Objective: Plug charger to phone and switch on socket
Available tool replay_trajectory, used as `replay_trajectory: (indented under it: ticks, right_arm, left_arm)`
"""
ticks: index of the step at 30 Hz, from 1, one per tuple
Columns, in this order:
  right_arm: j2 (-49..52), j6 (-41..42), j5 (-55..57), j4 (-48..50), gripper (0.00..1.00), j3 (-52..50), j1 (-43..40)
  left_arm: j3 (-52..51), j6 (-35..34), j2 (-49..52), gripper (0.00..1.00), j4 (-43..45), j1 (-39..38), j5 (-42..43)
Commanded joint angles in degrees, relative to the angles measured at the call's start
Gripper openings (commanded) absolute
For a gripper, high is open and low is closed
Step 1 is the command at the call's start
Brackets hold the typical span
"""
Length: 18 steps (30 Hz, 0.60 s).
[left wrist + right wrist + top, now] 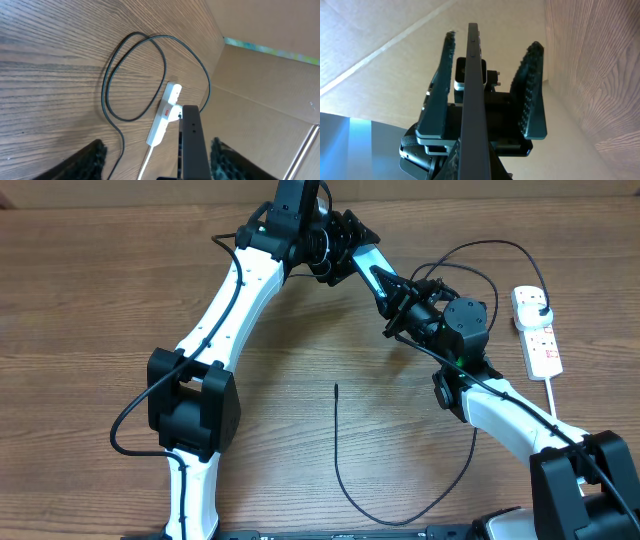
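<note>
The phone, slim and light-faced, hangs in the air at the back centre between my two grippers. My right gripper is shut on its lower end; in the right wrist view the phone runs edge-on up from that gripper. My left gripper stands open around the other end, and its fingers flank the phone with gaps. In the left wrist view the phone sits between the fingers, nearer the right one. The charger lies on the table, its loose tip at centre. The socket lies far right.
A cardboard wall runs along the back of the wooden table. The charger's cable loops beside the socket, whose thick white cord trails toward the right arm's base.
</note>
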Motion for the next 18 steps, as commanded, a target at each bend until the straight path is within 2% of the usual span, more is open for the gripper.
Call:
replay_trajectory:
  ticks: [1, 3, 10, 13, 18]
  right_arm:
    - [-0.59, 7.91, 0.52, 1.03, 0.04, 1.07, 0.26]
    - [-0.59, 7.91, 0.52, 1.03, 0.04, 1.07, 0.26]
    - [-0.59, 7.91, 0.37, 1.03, 0.04, 1.07, 0.26]
    - [-0.59, 7.91, 0.33, 1.03, 0.04, 1.07, 0.26]
    - [-0.59, 7.91, -0.11, 1.03, 0.04, 1.07, 0.26]
  left_arm:
    - [-0.26, -0.24, 0.9, 0.55, 0.44, -0.37, -0.13]
    - [-0.26, -0.26, 0.9, 0.5, 0.63, -0.37, -0.13]
    - [-0.26, -0.26, 0.9, 0.48, 0.81, -0.37, -0.13]
    - [-0.26, -0.28, 0.9, 0.39, 0.94, -0.37, 0.02]
    - [-0.26, -1.42, 0.9, 0.32, 1.44, -0.37, 0.96]
